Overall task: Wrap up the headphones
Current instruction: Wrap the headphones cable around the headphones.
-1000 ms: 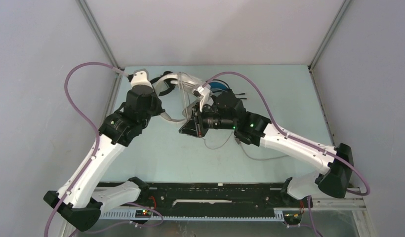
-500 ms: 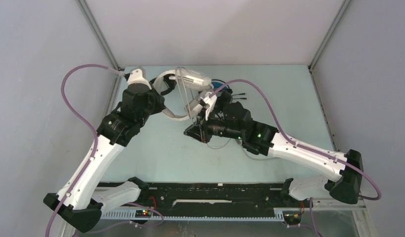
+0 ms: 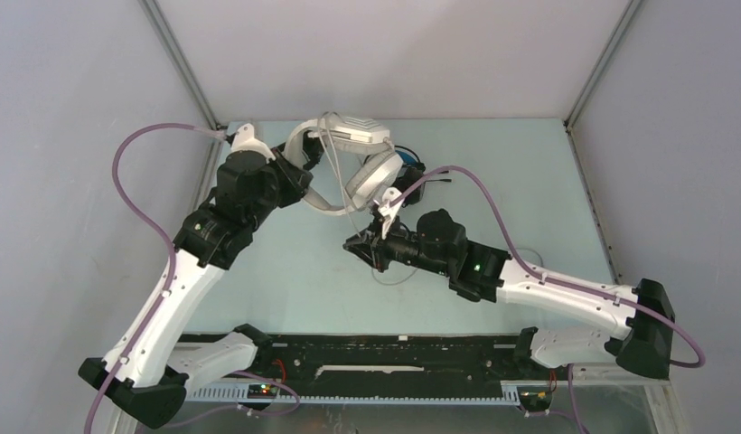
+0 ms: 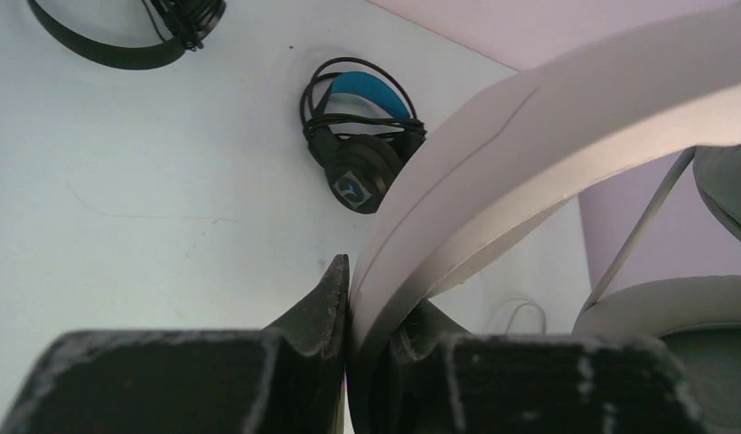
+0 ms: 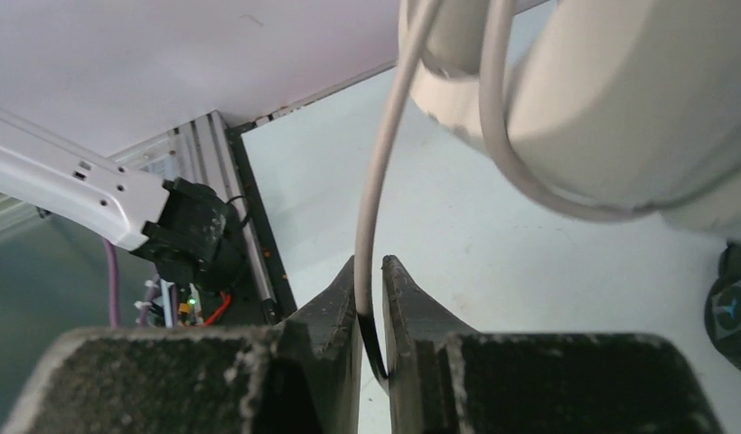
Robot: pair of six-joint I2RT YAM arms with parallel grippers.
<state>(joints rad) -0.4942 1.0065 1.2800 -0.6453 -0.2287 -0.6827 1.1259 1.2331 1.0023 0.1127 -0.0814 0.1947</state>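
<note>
L tool [image 4: 353,303] was clamped on the headband [image 4: 529,154] of the white over-ear pair [image 3: 358,136], holding it up off the desk [image 3: 276,280] toward the far side. R tool [image 5: 371,276] was pinched narrow on that pair's cable [image 5: 378,181], which ran up to an earcup [image 5: 620,108] & looped round it. The blue-band pair [image 4: 358,167] lay on the desk w/ its cord bundled round it. The all-black pair [image 4: 114,54] lay apart from it, also on the desk.
</note>
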